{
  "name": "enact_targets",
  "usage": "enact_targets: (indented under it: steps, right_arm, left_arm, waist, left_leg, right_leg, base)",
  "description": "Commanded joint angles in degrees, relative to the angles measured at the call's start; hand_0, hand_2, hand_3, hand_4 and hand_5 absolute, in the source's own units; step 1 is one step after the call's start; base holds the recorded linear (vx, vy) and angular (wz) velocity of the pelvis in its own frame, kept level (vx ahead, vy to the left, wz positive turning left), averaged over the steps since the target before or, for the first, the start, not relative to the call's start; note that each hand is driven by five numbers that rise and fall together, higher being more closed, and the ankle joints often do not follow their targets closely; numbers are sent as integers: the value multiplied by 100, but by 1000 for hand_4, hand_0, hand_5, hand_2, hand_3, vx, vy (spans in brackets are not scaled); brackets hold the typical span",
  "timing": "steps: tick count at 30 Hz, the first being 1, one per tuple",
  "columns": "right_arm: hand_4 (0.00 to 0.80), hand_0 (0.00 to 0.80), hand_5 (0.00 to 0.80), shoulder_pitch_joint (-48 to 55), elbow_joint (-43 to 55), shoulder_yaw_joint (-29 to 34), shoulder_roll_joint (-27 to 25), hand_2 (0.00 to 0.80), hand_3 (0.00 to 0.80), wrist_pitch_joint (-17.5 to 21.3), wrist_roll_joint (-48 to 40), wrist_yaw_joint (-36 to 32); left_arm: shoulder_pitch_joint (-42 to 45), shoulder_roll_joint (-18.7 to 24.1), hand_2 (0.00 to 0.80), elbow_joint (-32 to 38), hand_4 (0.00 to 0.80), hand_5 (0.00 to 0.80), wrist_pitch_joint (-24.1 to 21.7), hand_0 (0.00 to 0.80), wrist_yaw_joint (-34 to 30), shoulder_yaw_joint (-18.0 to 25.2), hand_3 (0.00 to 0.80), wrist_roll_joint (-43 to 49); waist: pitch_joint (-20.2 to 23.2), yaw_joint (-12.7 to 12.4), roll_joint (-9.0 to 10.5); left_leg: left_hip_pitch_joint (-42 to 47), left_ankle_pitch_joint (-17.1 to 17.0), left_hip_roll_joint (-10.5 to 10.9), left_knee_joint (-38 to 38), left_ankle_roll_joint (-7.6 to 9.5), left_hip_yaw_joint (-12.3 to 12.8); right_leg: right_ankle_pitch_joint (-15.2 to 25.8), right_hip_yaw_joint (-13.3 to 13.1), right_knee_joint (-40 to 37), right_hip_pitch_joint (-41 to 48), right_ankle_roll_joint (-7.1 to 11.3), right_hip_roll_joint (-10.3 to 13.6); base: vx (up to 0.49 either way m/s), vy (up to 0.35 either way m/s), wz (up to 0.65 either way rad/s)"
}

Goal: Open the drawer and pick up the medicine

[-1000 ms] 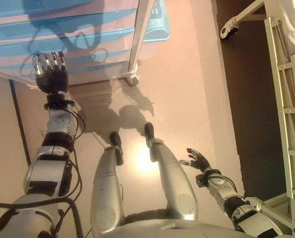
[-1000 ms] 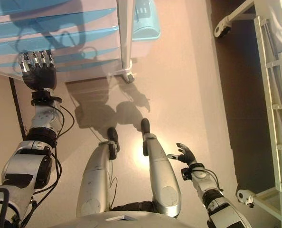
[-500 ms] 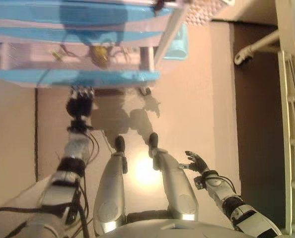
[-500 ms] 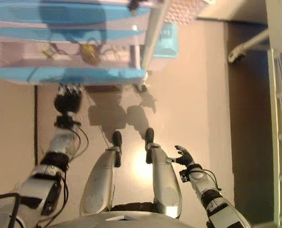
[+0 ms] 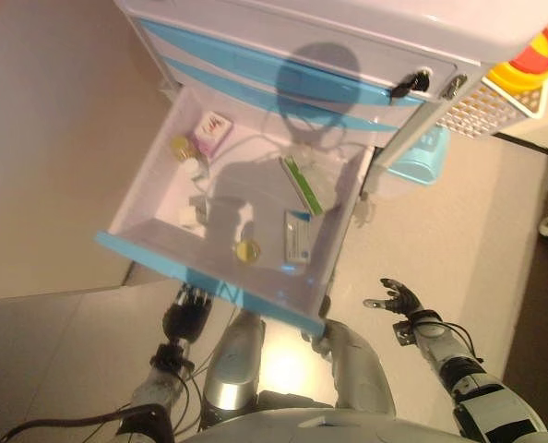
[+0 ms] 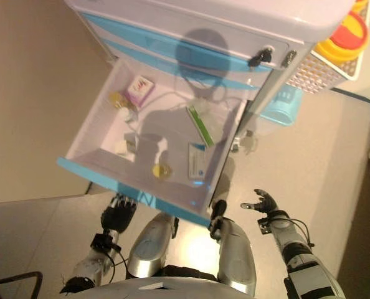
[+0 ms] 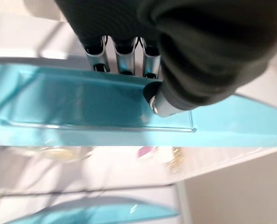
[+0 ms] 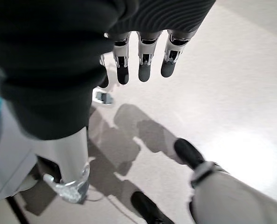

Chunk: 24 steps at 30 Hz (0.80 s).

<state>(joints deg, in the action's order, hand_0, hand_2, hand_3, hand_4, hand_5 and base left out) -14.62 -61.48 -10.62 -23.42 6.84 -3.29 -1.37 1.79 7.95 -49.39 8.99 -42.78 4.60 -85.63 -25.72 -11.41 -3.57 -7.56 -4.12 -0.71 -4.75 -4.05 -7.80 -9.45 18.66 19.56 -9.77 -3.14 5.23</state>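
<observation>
We are looking down into the open drawer (image 5: pixel 163 254) of a white cart (image 5: pixel 366 23) with blue drawer fronts; the drawer is standing pulled well out toward us, its blue front panel (image 5: pixel 209 286) nearest. The medicine is lying inside it. A pink-and-white box (image 5: pixel 211 132) is sitting toward the drawer's 11 o'clock corner, with a small yellowish-capped bottle (image 5: pixel 180 146) just beside it at its 8 o'clock and a small white bottle (image 5: pixel 193 167) near that. A green-edged flat pack (image 5: pixel 302 185) is leaning near the middle, toward 2 o'clock. A white and blue box (image 5: pixel 297 237) is lying at about 5 o'clock, and a round yellow-lidded jar (image 5: pixel 246 250) is sitting just beside it at its 8 o'clock, close behind the front panel. A small pale item (image 5: pixel 193 217) toward 8 o'clock is too indistinct for us to name.

Our left robot hand (image 5: pixel 187 312) is reaching up under the blue front panel; in the left wrist view its fingers (image 7: pixel 124 58) are hooking over the panel's edge with the thumb against its face, so it is gripping the drawer front. Our right robot hand (image 5: pixel 399 299) is hanging at 4 o'clock over the floor (image 5: pixel 495 212), well apart from the drawer, fingers spread and loosely straight, holding nothing.

At the cart's 2 o'clock side a perforated white basket (image 5: pixel 477 111) is holding a yellow container with a red lid (image 5: pixel 532 63), and a light blue bin (image 5: pixel 420 155) is hanging below it.
</observation>
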Motion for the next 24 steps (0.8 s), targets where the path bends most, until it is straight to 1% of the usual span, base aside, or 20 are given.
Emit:
enact_targets:
  steps: [1,4,5,6,7,8,9,10,11,13,15,17,19,20,21,22,24]
  right_arm:
    - [0,0,0,330,-247,100,-1,0,0,210,123,-133]
    - [0,0,0,424,-398,177,102,0,0,254,218,-136]
    - [0,0,0,479,-445,201,149,0,0,278,266,-124]
    - [0,0,0,516,-458,208,172,0,0,284,279,-113]
    - [0,0,0,559,-480,226,192,0,0,289,292,-112]
    - [0,0,0,578,-494,239,200,0,0,298,305,-109]
    - [0,0,0,625,-549,255,231,0,0,335,362,-75]
    - [0,0,0,661,-606,266,259,0,0,380,390,-32]
    - [0,0,0,677,-639,274,272,0,0,406,401,-19]
    - [0,0,0,759,-739,300,305,0,0,469,449,99]
    - [0,0,0,840,-787,302,298,0,0,444,499,299]
    - [0,0,0,921,-786,327,242,0,0,322,590,685]
    - [0,0,0,970,-770,367,203,0,0,271,574,960]
    - [0,0,0,1036,-700,458,144,0,0,320,475,1303]
    - [0,0,0,1058,-657,489,127,0,0,373,472,1430]
    - [0,0,0,1127,-425,546,75,0,0,481,557,1674]
    - [0,0,0,1217,114,585,-45,0,0,452,540,1816]
  left_arm:
    - [610,539,800,126,800,800,-349,800,-569,698,800,84]
    - [686,472,800,-159,800,800,-472,800,-386,673,800,478]
    - [710,477,800,-276,800,800,-558,800,-195,654,800,647]
    - [721,489,728,-347,728,728,-713,728,1,628,728,904]
    - [721,511,238,-459,238,238,-905,238,389,573,238,1223]
    - [718,516,0,-526,0,0,-972,0,589,560,0,1349]
    - [678,553,0,-800,0,0,-1334,0,1191,556,0,1952]
    - [615,588,0,-1043,0,0,-1502,0,1567,586,0,2424]
    - [583,613,0,-1178,0,0,-1570,0,1709,577,0,2656]
    - [473,699,0,-1601,0,0,-2084,0,2392,454,0,3917]
    - [380,763,0,-1801,0,0,-2355,0,2938,215,0,4911]
    - [257,807,0,-1860,0,0,-2349,0,3487,-112,0,5684]
    - [211,829,0,-1875,0,0,-2361,0,3691,-291,0,6125]
    - [169,851,0,-1848,0,0,-2284,0,4009,-592,0,6624]
    - [166,861,0,-1843,0,0,-2281,0,4128,-679,0,6806]
    - [168,905,0,-1835,0,0,-2201,0,4319,-933,0,7252]
    - [172,931,0,-1830,0,0,-2009,0,4407,-1123,0,7561]
  waist:
    - [644,-277,239]
    - [774,-269,236]
    - [835,-258,241]
    - [875,-243,249]
    - [930,-222,260]
    - [956,-213,264]
    - [1027,-174,281]
    - [1084,-143,303]
    - [1110,-125,318]
    - [1222,-52,365]
    - [1313,19,397]
    - [1417,123,427]
    - [1459,174,438]
    - [1520,276,462]
    - [1532,299,469]
    - [1573,401,498]
    - [1607,507,526]
  left_leg:
    - [-141,349,331,-346,74,85]
    - [-16,361,381,-267,89,8]
    - [33,371,399,-236,102,-17]
    - [61,373,409,-213,109,-31]
    - [97,381,418,-191,123,-36]
    - [115,385,422,-182,129,-37]
    - [161,398,440,-165,143,-42]
    - [199,415,452,-152,158,-38]
    - [221,427,458,-147,164,-39]
    - [291,470,488,-136,189,-40]
    - [331,507,512,-133,217,-24]
    - [385,554,518,-115,250,40]
    - [421,573,517,-93,270,79]
    - [485,596,498,-50,306,169]
    - [511,604,493,-34,318,200]
    - [554,624,481,7,352,286]
    - [598,643,466,52,380,391]
  right_leg:
    - [227,-196,-762,658,261,14]
    - [252,-172,-834,742,281,32]
    - [263,-172,-858,768,294,35]
    - [274,-177,-876,782,305,36]
    - [283,-180,-891,799,314,36]
    - [285,-181,-897,808,317,36]
    - [290,-196,-912,835,327,35]
    - [292,-207,-933,860,337,34]
    - [295,-215,-952,880,340,34]
    - [322,-260,-1026,939,352,30]
    - [370,-326,-1107,968,375,24]
    - [427,-409,-1204,993,405,-3]
    - [474,-458,-1278,1012,427,-24]
    - [541,-543,-1373,1038,457,-66]
    - [567,-573,-1406,1050,468,-80]
    - [635,-654,-1488,1052,506,-112]
    - [711,-756,-1570,1039,541,-145]
  base:
    - [48,35,29]
    - [63,52,29]
    - [50,42,21]
    - [61,46,17]
    - [50,32,9]
    - [70,41,6]
    - [80,36,5]
    - [83,32,6]
    - [76,19,7]
    - [88,31,4]
    - [89,38,0]
    - [75,34,2]
    - [61,20,-2]
    - [66,10,-13]
    - [82,15,-14]
    - [48,14,-16]
    - [38,21,-35]
